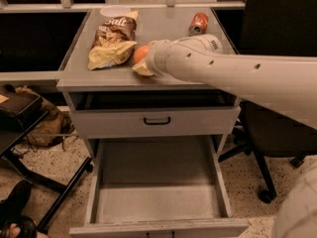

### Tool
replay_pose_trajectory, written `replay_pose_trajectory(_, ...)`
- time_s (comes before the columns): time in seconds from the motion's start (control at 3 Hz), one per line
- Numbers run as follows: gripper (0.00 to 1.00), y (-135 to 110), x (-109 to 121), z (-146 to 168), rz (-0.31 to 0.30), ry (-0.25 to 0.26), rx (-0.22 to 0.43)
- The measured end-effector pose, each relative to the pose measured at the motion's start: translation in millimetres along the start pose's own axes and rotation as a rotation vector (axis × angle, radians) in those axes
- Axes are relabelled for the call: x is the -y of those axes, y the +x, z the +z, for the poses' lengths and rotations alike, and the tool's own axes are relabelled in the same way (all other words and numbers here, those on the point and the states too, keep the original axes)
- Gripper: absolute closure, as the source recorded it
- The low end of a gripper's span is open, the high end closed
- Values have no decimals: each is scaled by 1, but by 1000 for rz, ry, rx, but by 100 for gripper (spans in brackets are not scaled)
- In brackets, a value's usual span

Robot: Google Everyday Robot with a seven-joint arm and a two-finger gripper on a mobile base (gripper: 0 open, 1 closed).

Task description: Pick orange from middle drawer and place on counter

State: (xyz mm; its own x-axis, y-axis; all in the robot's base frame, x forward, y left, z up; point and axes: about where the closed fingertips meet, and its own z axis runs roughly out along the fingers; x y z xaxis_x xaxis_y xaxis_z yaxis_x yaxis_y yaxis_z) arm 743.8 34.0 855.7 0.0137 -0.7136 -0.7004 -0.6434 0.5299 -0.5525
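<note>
Gripper [145, 63] sits over the flat light-grey counter [168, 21] of the drawer cabinet, centre of the frame slightly above the middle, at the end of the thick white arm [233, 73] that enters from the right edge. Small round orange [140, 53] is at the gripper's tip, partly covered by it, near the counter's front edge; a pale yellow item shows just below the fruit. The gripper is opening, not clamped on the orange; cannot tell whether the fruit rests on the surface. Crumpled brown-and-yellow chip bag [111, 41] lies just left of the orange, touching or nearly so. Red soda can [199, 23] lies on its side at the counter's upper right, well apart from the orange. White round lid or cup [115, 10] at the counter's far edge, behind the bag. Wide grey metal middle drawer [158, 202] is pulled fully out in the lower centre, bare floor showing. Above it, a grey drawer front with a black handle [157, 120] stands slightly ajar. Black office chair [277, 133] at right.
</note>
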Motion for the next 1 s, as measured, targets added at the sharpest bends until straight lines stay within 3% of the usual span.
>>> replay_pose_trajectory(1.0, 12, 0, 0, 0, 0, 0, 0)
